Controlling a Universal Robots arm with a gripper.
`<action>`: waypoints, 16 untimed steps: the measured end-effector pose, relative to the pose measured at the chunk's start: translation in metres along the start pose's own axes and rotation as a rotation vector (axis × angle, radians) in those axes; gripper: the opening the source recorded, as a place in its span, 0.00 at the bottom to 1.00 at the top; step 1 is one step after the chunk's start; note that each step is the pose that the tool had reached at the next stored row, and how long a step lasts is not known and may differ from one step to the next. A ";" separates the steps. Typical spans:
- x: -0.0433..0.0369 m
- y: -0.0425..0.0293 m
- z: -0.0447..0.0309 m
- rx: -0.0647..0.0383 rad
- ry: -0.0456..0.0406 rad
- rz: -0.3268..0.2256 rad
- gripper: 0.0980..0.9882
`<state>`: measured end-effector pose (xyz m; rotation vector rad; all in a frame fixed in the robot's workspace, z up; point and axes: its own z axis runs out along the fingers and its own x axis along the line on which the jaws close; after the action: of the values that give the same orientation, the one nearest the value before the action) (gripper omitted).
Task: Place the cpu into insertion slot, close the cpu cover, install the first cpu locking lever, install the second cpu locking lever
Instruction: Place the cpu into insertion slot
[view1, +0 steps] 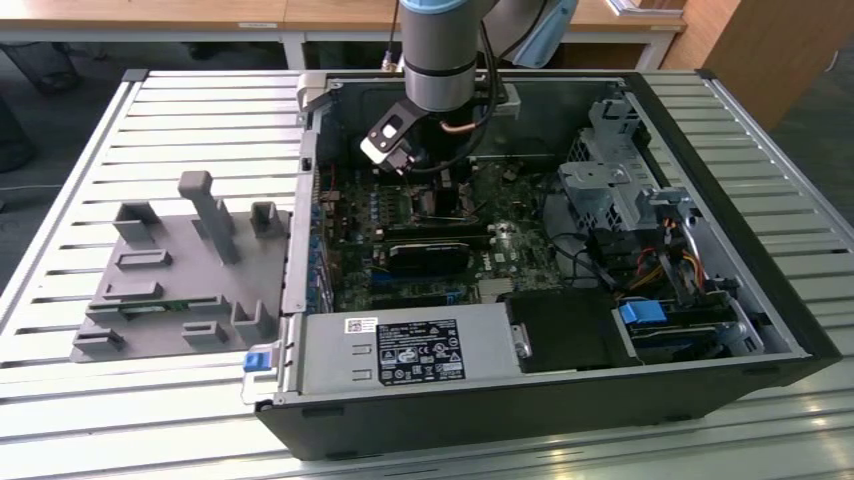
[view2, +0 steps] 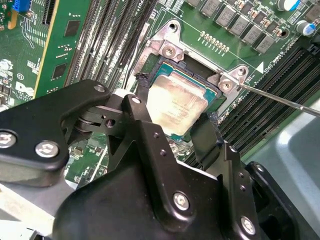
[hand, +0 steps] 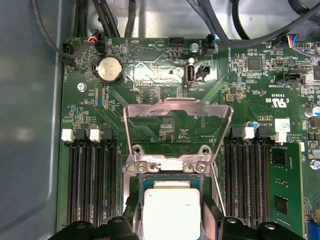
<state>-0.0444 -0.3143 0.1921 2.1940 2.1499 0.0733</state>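
Silver-grey cpu (view2: 176, 102) sits between the open pincer (view2: 175, 115) fingers, lying square in the insertion slot (view2: 170, 69). Beyond it the cpu cover (hand: 177, 106) stands raised.

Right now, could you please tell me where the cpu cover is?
In the first wrist view the cpu cover stands raised open, hinged right beside the cpu, with memory slots on either side.

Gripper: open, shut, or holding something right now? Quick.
Gripper: open around the cpu, not gripping it. The cpu cover stands open.
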 end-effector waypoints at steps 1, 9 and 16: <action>0.0000 0.0000 -0.0005 0.000 0.0007 0.000 0.58; -0.0001 0.0010 -0.0114 0.000 0.0081 0.001 0.58; -0.0010 0.0019 -0.0174 0.008 0.0221 0.002 0.36</action>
<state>-0.0440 -0.3150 0.2096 2.2098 2.1635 0.0897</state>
